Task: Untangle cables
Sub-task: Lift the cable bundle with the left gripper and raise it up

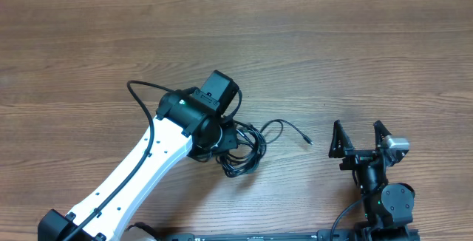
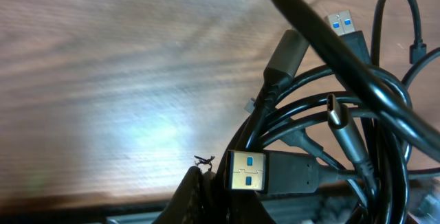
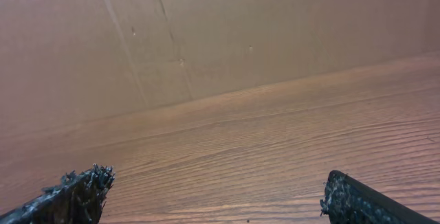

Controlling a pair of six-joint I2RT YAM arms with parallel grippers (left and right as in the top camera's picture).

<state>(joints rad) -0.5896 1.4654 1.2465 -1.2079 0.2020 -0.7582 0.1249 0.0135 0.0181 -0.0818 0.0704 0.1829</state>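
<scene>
Robot test bench in a lab-like workspace: you face a brown wood-grain tabletop (image 1: 332, 49), a plain brown cardboard backdrop (image 3: 240, 25) (creased), and a white-and-black jointed robot arm (image 1: 140, 167).

The left arm (image 1: 140, 171) had a long white link, black joints, a thin black cable (image 1: 130, 86) along it and a boxy black camera housing (image 1: 220, 89) at the wrist. The right arm (image 1: 384, 197) was black with a small silver block (image 1: 397, 144); its end effector (image 1: 357, 126) bore two tapering fingers (image 1: 339, 139) with rough, frayed tips.
</scene>
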